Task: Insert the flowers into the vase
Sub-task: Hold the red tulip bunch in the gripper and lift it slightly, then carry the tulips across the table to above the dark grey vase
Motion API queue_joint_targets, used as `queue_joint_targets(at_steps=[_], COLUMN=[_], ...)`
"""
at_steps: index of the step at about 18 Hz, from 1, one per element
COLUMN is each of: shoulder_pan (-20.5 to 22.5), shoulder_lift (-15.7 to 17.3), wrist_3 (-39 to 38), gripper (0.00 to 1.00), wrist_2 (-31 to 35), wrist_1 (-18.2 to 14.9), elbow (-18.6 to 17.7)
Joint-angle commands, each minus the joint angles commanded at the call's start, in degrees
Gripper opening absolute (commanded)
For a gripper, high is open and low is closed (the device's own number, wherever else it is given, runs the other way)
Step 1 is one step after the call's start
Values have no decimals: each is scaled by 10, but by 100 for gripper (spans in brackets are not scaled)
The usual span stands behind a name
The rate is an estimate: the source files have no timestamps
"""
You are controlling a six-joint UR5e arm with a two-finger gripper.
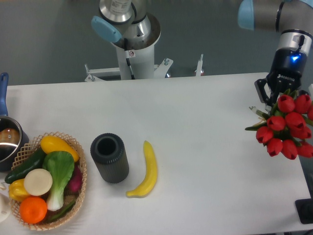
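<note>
At the table, fixed camera view (the only one), with places given from the vase:

Vase (pixel 110 157): dark ribbed cylinder standing upright on the white table (pixel 205 137), round mouth open to the camera.

Flowers (pixel 286 126): red tulip buds with green leaves, far to the right of the vase and higher in the picture, at the table's right edge, partly cut off by the frame.

Gripper (pixel 277 99): black, just above the bunch where the stems run up; its fingers are hidden behind buds and leaves, so how far it is open cannot be told (the bunch does sit right at its tip).

Arm: comes in from the top right corner, a blue light glowing on the wrist.

Banana (pixel 147 170): yellow, lying just right of the vase, close but apart.

Woven basket (pixel 80 169): just left of the vase, filled with an orange, a yellow pepper, a cucumber and a leafy green.

Pot (pixel 7 142): further left than the basket, at the frame edge, blue handle pointing up.
</note>
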Motion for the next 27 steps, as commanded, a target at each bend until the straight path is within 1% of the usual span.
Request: queue_joint_targets(at_steps=[4,6,10,13,15,18,20,23,27], shoulder_pan=[-19,-38,-65,-87,-99,-119,-134,-169,-195], shoulder_lift=[-12,-17,-16,-15,-11,-6,3,4,17], wrist_3=[2,3,3,3,25,46,49,49,49], gripper=[16,16,16,16,16,16,16,16,16], wrist_2=[0,1,-2,-34,-47,-114,-133,-147,-204], wrist_1=[1,1,1,2,2,2,2,2,1], elbow=[2,6,4,-1,-9,-30,-35,-36,-39])
